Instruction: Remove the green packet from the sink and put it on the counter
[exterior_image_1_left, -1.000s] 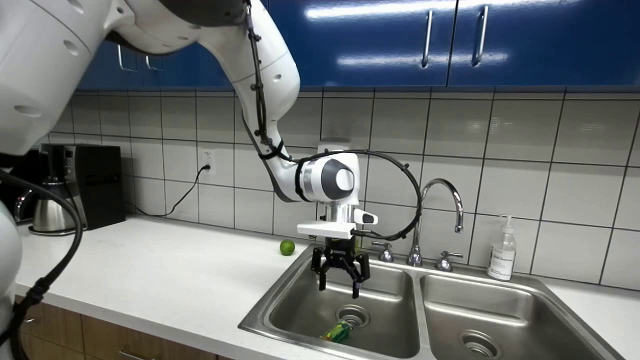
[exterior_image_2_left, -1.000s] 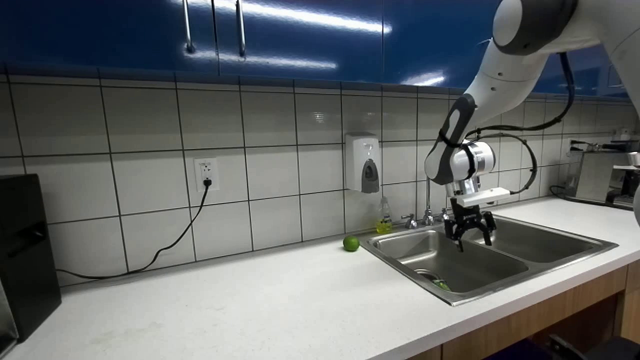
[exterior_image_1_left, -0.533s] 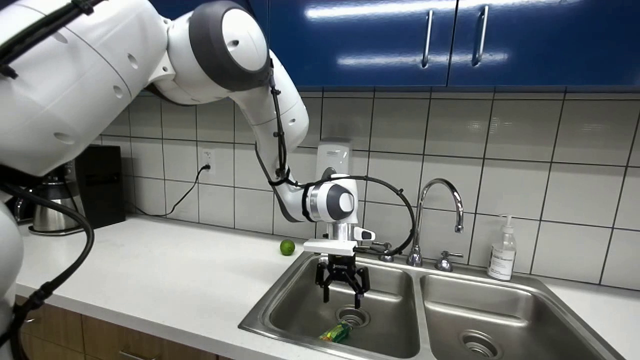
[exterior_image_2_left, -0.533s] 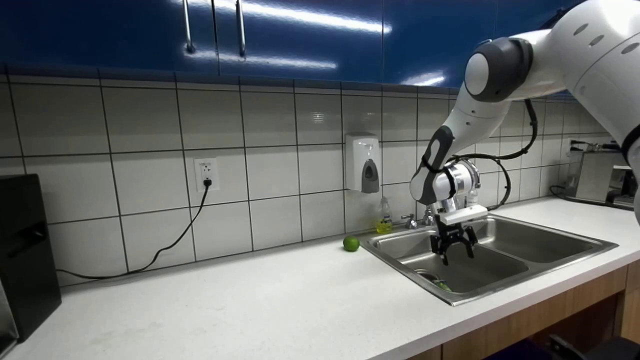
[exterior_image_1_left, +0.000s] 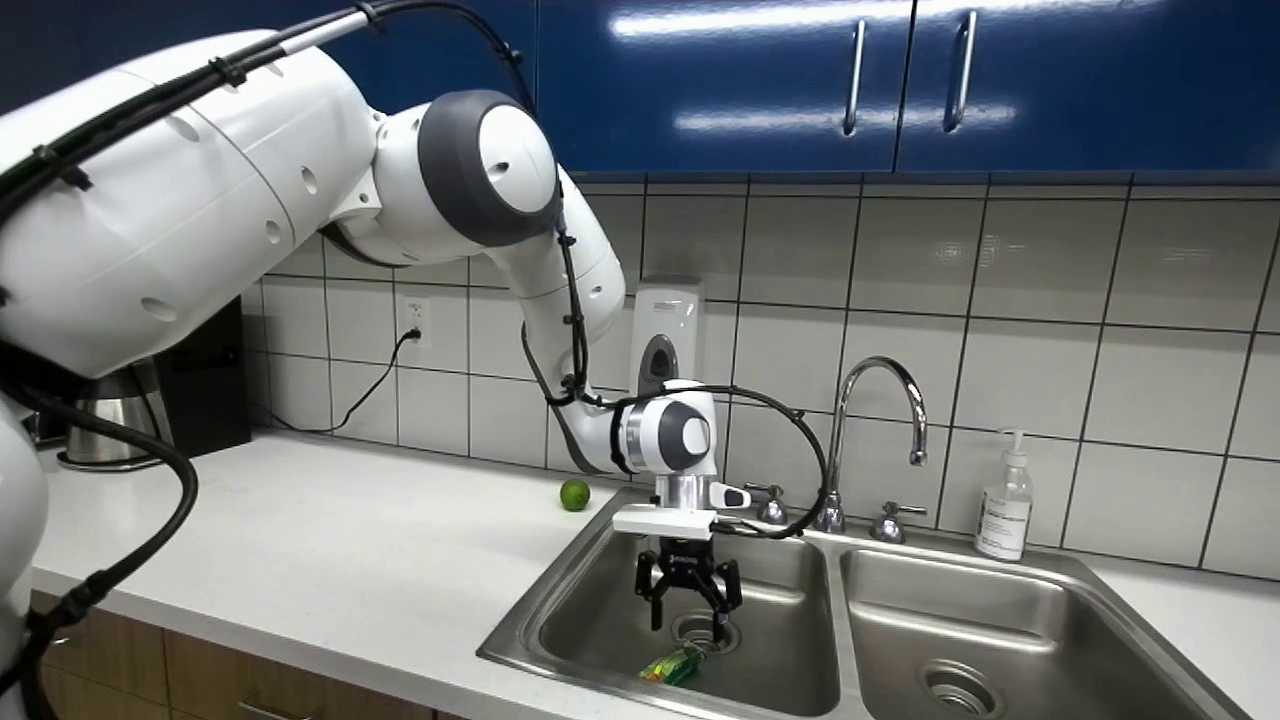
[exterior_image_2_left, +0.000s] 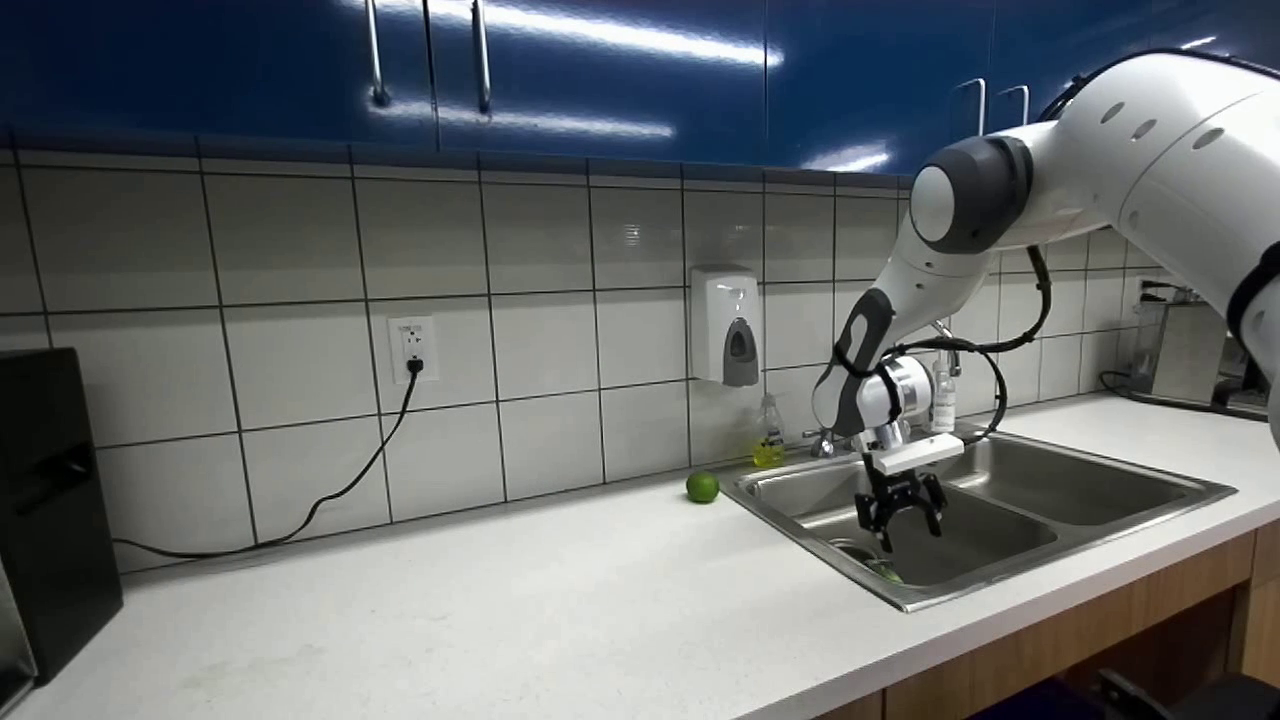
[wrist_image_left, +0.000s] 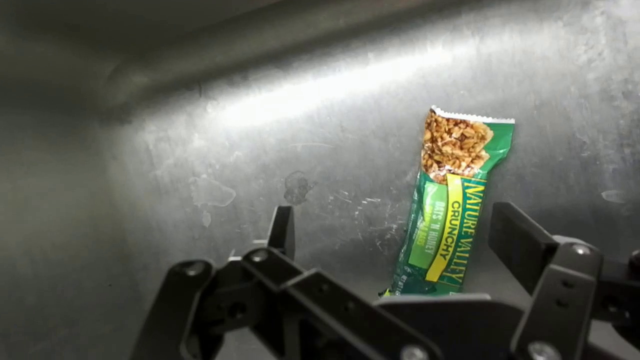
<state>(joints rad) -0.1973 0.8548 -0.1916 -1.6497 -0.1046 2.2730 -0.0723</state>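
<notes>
The green packet (exterior_image_1_left: 673, 664) lies on the floor of the sink basin beside the drain. It also shows in an exterior view (exterior_image_2_left: 885, 572) and in the wrist view (wrist_image_left: 447, 225), with yellow marks and a granola picture. The sink (exterior_image_1_left: 838, 620) is stainless steel with two basins. The off-white counter (exterior_image_1_left: 380, 540) lies beside it. My gripper (exterior_image_1_left: 687, 628) is open and empty, pointing down inside the basin above the packet. In the wrist view my gripper (wrist_image_left: 392, 212) has its fingers on either side of the packet, nearer on the right, not touching. The packet's near end is hidden by the gripper.
A curved tap (exterior_image_1_left: 915, 420) and handles stand behind the sink. A soap bottle (exterior_image_1_left: 1003, 510) stands at the back rim. A green ball (exterior_image_1_left: 575, 495) sits on the counter by the sink's corner. A wall dispenser (exterior_image_2_left: 725, 325) hangs above. The basin walls surround the gripper.
My gripper has moved down into the basin, closer to the packet. It has stayed open. The packet has not moved.
</notes>
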